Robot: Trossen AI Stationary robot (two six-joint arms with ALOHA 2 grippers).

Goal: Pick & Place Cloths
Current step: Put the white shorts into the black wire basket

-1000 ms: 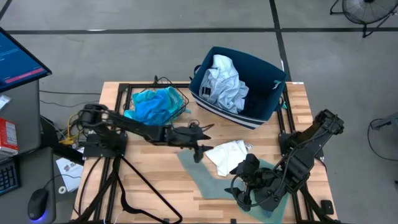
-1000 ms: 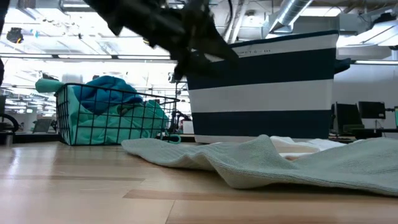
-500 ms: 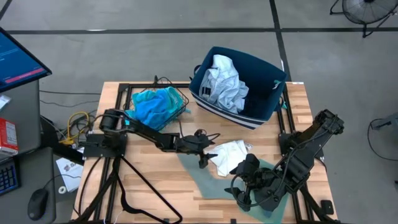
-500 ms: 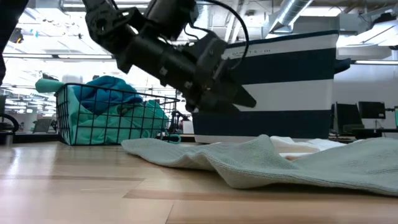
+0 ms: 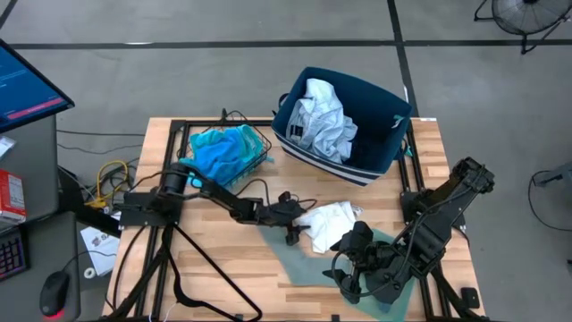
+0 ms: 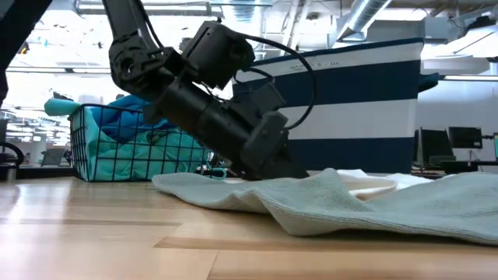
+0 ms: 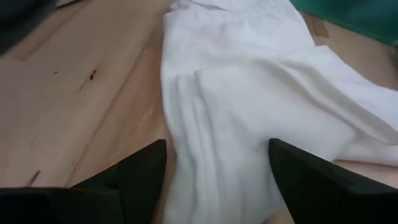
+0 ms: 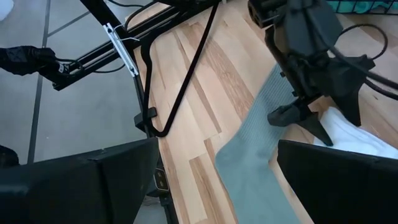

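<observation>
No readable text or labels anywhere.

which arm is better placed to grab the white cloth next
The left. The left gripper is down at the white cloth, its open fingers straddling the cloth's edge in its wrist view. The right gripper waits open near the table's front edge, over the grey cloth.

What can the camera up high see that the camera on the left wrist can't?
Only the high view shows the navy bin with pale cloth inside, the wire basket holding turquoise cloth, the grey-green cloth, and the right gripper waiting near the table's front edge. Only the left wrist view shows the left gripper's open fingers straddling an edge of folded fabric up close. Both show the white cloth on the wooden table and the left gripper at it.
</observation>
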